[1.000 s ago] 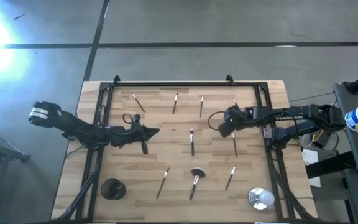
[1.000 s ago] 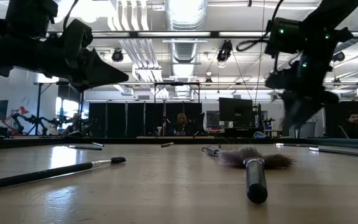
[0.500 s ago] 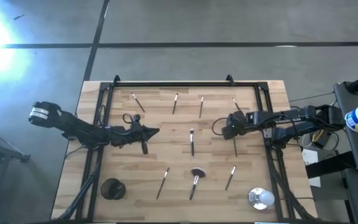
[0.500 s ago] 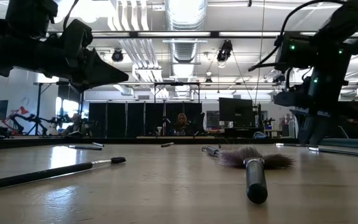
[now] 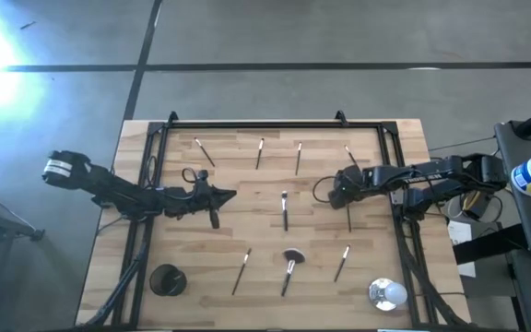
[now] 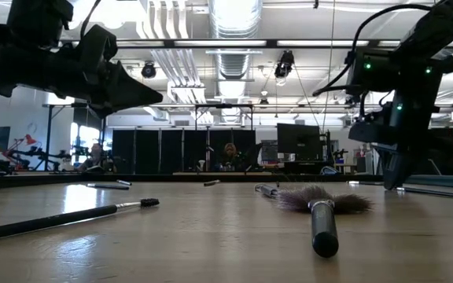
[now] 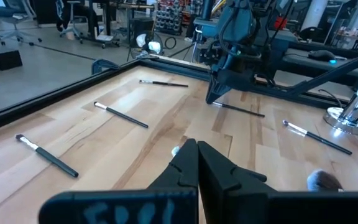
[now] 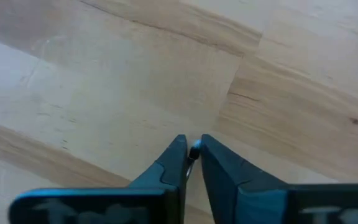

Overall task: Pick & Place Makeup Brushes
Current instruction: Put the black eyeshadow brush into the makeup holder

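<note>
Several thin dark-handled makeup brushes lie flat on the wooden table, among them one in the middle and a fluffy-headed one near the front. My right gripper stands at the right of the table with its fingers pointing down, shut on the end of one brush that lies there. In the left wrist view this gripper shows with the brush running out from under it. My left gripper hangs shut above the table's left half and touches nothing. My right gripper pinches the brush's pale silvery end between its two fingertips. The fingers come from above, pointing down at the table. The rest of the brush lies flat on the wood, running toward the near edge.
A black round object stands at the near left corner and a shiny silver-white round object at the near right. A black frame runs along the far and side edges. People sit in the room behind the table.
My right gripper has come down onto the table, moving a little toward the right edge, and its fingers have shut on the brush's end. The brush still lies on the wood.
</note>
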You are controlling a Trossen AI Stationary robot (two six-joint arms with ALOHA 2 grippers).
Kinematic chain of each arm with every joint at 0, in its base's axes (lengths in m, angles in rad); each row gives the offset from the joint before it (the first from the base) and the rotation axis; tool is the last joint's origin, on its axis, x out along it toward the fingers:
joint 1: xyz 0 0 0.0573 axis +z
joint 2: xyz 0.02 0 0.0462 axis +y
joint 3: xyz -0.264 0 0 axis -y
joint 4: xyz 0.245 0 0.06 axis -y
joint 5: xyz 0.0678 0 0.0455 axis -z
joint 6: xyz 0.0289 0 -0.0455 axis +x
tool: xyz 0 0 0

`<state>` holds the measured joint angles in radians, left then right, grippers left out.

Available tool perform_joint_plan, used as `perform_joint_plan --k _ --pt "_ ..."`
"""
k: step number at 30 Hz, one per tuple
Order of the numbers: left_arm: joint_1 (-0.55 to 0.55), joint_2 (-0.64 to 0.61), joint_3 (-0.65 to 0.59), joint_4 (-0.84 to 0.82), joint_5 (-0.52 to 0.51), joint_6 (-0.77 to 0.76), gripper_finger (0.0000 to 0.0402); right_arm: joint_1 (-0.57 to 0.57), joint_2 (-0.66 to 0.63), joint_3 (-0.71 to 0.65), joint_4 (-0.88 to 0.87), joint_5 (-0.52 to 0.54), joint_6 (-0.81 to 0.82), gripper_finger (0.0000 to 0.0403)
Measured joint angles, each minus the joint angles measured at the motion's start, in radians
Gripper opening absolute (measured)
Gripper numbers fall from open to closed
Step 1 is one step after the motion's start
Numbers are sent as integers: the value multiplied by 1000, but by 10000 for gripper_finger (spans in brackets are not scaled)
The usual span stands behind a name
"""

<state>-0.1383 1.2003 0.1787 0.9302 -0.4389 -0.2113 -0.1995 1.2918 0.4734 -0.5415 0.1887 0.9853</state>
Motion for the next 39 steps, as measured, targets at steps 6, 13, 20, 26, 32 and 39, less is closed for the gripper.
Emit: perform_joint_plan --k 6,13,20,26,32,39 --pt "4 0 0 -13 -29 -74 0 12 -76 -7 9 -26 -110 9" --pt "6 -1 27 -12 -51 -139 0 12 -220 -6 180 -25 -295 8" --pt "5 17 89 -11 39 -168 1 12 -273 -22 554 -77 -518 8" --pt "5 119 204 -13 61 -160 45 14 -197 -38 957 -193 -639 8" --pt "6 277 359 71 99 -110 103 36 -89 -29 1298 -339 -682 8" --pt "16 386 495 142 141 -67 121 77 -1 16 1456 -405 -708 8"
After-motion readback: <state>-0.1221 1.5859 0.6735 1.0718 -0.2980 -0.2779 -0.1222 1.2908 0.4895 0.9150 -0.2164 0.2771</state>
